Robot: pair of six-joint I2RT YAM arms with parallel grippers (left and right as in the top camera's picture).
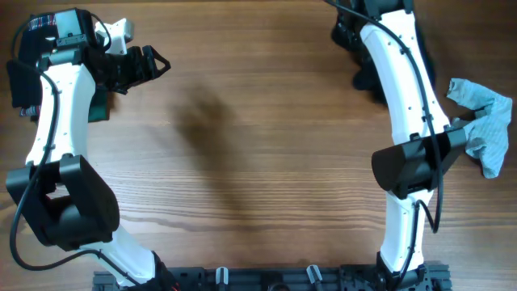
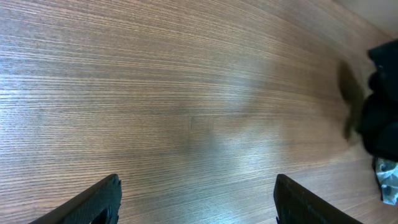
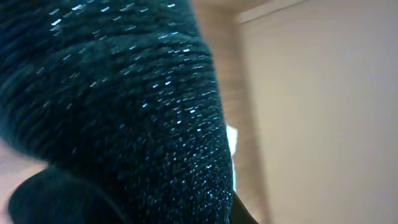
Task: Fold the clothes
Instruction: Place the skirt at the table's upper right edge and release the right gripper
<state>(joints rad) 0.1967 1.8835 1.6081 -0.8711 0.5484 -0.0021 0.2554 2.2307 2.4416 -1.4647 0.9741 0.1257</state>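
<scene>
got my right pincer (image 1: 356, 42) clamped on the black knit (image 3: 124, 106); left pincer (image 2: 196, 199) wide open, empty; looks soft and floppy, I'd grab a hem

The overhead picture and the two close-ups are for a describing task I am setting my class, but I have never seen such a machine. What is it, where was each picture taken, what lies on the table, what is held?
It is a robot: a left arm and a right arm, each ending in a two-finger gripper. The overhead picture looks straight down on the wooden table. The other two come from cameras on the wrists. The left gripper hangs open over bare wood, holding nothing. The right gripper reaches to the far edge; its camera is filled by a black knit garment with glinting threads, which it appears to be clamped on. A light blue cloth lies crumpled at the right edge.
</scene>
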